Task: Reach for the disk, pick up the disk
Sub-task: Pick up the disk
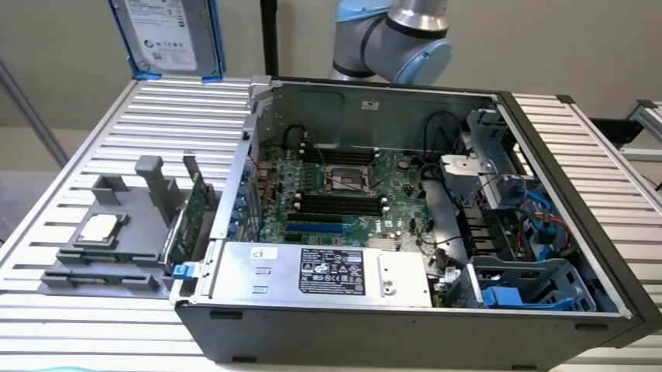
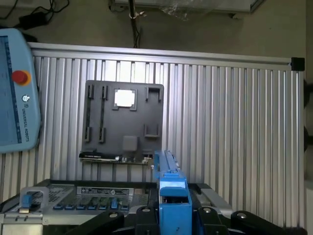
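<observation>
The slatted aluminium surface (image 1: 579, 155) (image 2: 234, 122) carries an open desktop computer case (image 1: 414, 325) (image 2: 73, 196) lying on its side. Inside it the green motherboard (image 1: 342, 186) is exposed, and a silver power supply (image 1: 321, 271) with a black label sits along the near wall. The grey and light-blue arm (image 1: 393, 35) rises behind the case's far wall. In the wrist view a light-blue teach pendant (image 2: 14, 98) with a red button lies on the surface.

On the exterior view's left of the case rests a dark grey fixture block (image 1: 114, 232) (image 2: 122, 127). A green expansion card (image 1: 191, 217) stands on edge at the side of it nearest the case, and a small square silver chip (image 1: 101, 227) (image 2: 124, 98) lies flat in a recess.

The disk (image 1: 170, 35) (image 2: 173, 205) hangs upright over the surface's far corner on the exterior view's left, clear of the slats, label facing the exterior camera, blue rails on both sides. The pincer (image 2: 173, 218) is clenched on it, a black finger (image 2: 208, 215) on each side of the blue rail.
</observation>
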`<act>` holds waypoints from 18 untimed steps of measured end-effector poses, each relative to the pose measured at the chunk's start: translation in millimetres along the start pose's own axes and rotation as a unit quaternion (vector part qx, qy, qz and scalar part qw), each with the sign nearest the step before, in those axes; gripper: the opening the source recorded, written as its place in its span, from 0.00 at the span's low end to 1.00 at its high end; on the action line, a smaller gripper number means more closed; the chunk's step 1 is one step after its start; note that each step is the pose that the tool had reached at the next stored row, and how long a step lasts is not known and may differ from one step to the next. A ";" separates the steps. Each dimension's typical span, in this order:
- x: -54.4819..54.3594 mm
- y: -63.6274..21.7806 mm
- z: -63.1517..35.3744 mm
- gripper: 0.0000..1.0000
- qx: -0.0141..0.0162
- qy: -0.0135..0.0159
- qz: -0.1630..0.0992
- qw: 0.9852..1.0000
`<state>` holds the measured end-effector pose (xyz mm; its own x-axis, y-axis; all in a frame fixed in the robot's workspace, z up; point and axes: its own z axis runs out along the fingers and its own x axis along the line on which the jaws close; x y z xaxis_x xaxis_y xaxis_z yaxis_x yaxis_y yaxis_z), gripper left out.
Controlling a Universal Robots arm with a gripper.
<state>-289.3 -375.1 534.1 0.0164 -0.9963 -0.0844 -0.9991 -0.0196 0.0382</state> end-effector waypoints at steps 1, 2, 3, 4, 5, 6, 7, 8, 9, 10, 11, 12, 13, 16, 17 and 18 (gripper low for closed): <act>0.0 -4.6 -0.9 0.33 0.000 0.000 0.000 1.000; 0.0 -9.4 -1.6 0.33 0.000 -0.001 0.000 1.000; 0.1 -13.9 -2.0 0.33 0.000 -0.001 0.000 1.000; 0.1 -18.4 -2.4 0.33 0.000 -0.002 0.000 1.000; 0.2 -22.8 -2.7 0.33 0.000 -0.002 0.000 1.000; 0.3 -27.3 -3.0 0.33 0.000 -0.003 0.000 1.000; 0.3 -31.8 -3.2 0.33 0.000 -0.003 0.000 1.000; 0.4 -36.7 -3.5 0.33 0.000 -0.004 0.000 1.000; 0.5 -41.1 -3.8 0.33 0.000 -0.004 0.000 1.000; 0.5 -45.5 -4.1 0.33 0.000 -0.005 0.000 1.000; 0.6 -50.1 -4.4 0.33 0.000 -0.005 0.000 1.000; 0.7 -54.6 -4.7 0.33 0.000 -0.005 0.000 1.000; 0.8 -59.3 -5.0 0.33 0.000 -0.006 0.000 1.000; 0.9 -72.6 -5.6 0.33 0.000 -0.007 0.000 1.000; 1.0 -77.5 -5.8 0.33 0.000 -0.008 0.000 1.000; 1.1 -82.0 -6.0 0.33 0.000 -0.009 0.000 1.000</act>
<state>-207.2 -375.0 536.9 0.0163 -0.9947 -0.1016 -0.9991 -0.0203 0.0383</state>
